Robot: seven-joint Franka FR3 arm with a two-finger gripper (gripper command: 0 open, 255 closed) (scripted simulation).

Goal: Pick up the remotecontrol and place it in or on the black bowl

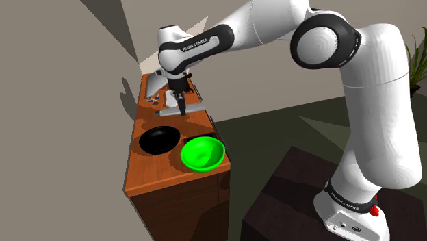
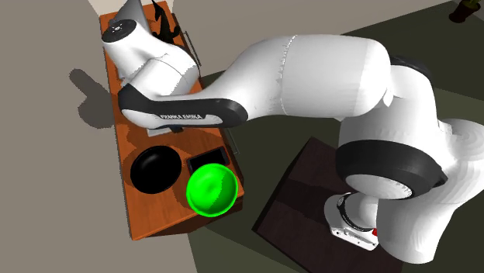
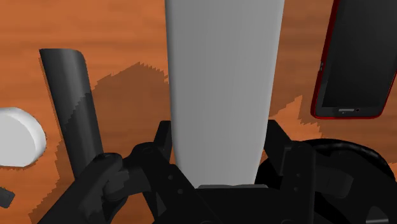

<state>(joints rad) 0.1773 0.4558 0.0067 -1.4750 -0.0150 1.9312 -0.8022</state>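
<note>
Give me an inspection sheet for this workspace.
Surface: brown wooden cabinet top.
Job's things: grey remote control clasped in the tool; black bowl empty.
Clutter: green bowl beside the black bowl; red-edged phone, dark bar and white round piece near the remote control.
Grippers: tool shut on the remote control.
Cables: nothing seen.
Surroundings: beige wall, dark floor.

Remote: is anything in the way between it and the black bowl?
Nothing visible. The gripper clasps the remote; only bare table lies between it and the black bowl. The green bowl sits beside the black bowl, off that line.
</note>
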